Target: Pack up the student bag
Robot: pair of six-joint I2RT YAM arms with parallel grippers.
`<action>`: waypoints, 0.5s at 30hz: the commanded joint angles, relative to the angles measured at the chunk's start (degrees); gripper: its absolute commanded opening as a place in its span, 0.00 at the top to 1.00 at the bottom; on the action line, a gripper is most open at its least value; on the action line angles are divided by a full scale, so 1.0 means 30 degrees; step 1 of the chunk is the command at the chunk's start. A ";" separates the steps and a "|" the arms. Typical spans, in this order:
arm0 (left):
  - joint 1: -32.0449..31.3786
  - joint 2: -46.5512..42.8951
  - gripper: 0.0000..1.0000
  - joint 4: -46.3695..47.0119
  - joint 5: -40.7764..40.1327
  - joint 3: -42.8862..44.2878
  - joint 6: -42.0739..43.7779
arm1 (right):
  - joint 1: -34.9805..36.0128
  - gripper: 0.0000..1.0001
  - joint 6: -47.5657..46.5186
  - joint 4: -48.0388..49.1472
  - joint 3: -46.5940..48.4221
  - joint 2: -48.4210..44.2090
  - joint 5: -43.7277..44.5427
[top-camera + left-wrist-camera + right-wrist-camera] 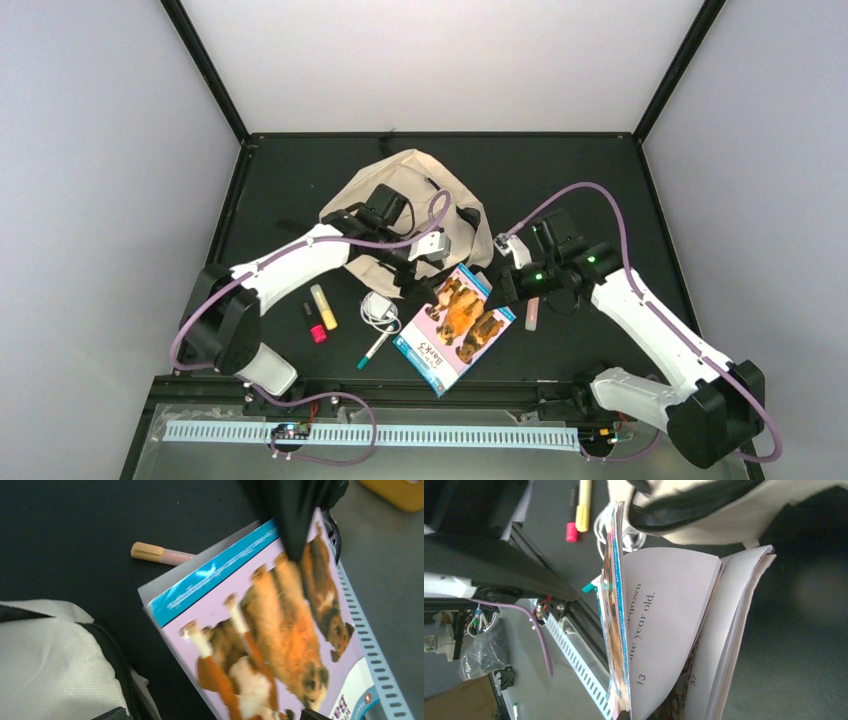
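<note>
Pinching the right edge of a picture book [455,325], the right gripper [512,285] is being shown closed tight, and the cover and pages are being fanned apart. The left gripper [418,268] is being held wide open over the book's far corner, apparently clamping nothing. The student bag [405,170] is lying just beyond, far-left of the right gripper. The book's long axis is pointing far-right, past the bag, and the left arm is nearer.

Cream student bag [400,170] and lilac, teal-banded book [460,325].

Woven cloth student bag [400,175]; glossy paper book [455,330]; matt table [600,180].
</note>
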 commanded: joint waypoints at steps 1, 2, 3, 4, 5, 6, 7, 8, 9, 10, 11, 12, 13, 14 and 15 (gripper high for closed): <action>0.0375 0.1164 0.09 0.0931 0.3596 0.0558 -0.1517 | 0.0321 0.99 -0.0439 0.0372 0.0745 -0.1334 -0.1412; 0.0371 0.1283 0.09 0.1110 0.4301 0.0456 -0.1600 | 0.0348 0.99 -0.0491 0.0523 0.0802 -0.1555 -0.1754; 0.0323 0.1378 0.09 0.1125 0.4997 0.0440 -0.1611 | 0.0374 0.99 -0.0589 0.0626 0.0918 -0.1773 -0.2164; 0.0324 0.1445 0.09 0.1083 0.5447 0.0478 -0.1627 | 0.0388 0.99 -0.0700 0.0694 0.1039 -0.2009 -0.2297; 0.0313 0.1464 0.09 0.1067 0.5792 0.0512 -0.1662 | 0.0390 0.99 -0.0794 0.0750 0.1190 -0.2236 -0.2363; 0.0297 0.1470 0.09 0.1039 0.5995 0.0546 -0.1670 | 0.0382 0.99 -0.0887 0.0834 0.1300 -0.2510 -0.2398; 0.0259 0.1453 0.09 0.1058 0.6033 0.0505 -0.1663 | 0.0389 0.99 -0.0949 0.1080 0.1362 -0.2757 -0.2511; 0.0195 0.1454 0.09 0.1104 0.6012 0.0476 -0.1659 | 0.0390 0.99 -0.0968 0.1307 0.1421 -0.3015 -0.2697; 0.0154 0.1502 0.09 0.1121 0.6009 0.0392 -0.1666 | 0.0390 0.99 -0.0949 0.1643 0.1446 -0.3230 -0.2936; 0.0130 0.1585 0.09 0.1086 0.6002 0.0381 -0.1656 | 0.0390 0.99 -0.0902 0.1938 0.1482 -0.3425 -0.3120; 0.0112 0.1698 0.10 0.0946 0.6034 0.0401 -0.1643 | 0.0394 0.99 -0.0911 0.2114 0.1538 -0.3567 -0.3238; 0.0131 0.1789 0.12 0.0687 0.6074 0.0484 -0.1490 | 0.0390 0.99 -0.0963 0.2172 0.1629 -0.3654 -0.3257; 0.0102 0.1862 0.17 0.0274 0.6193 0.0583 -0.1176 | 0.0390 0.99 -0.1072 0.2121 0.1696 -0.3691 -0.3127; 0.0106 0.1886 0.24 -0.0243 0.6405 0.0734 -0.0730 | 0.0390 0.99 -0.1167 0.1976 0.1766 -0.3644 -0.2917; 0.0092 0.1864 0.34 -0.0729 0.6630 0.0859 -0.0290 | 0.0397 0.99 -0.1329 0.1771 0.1808 -0.3547 -0.2686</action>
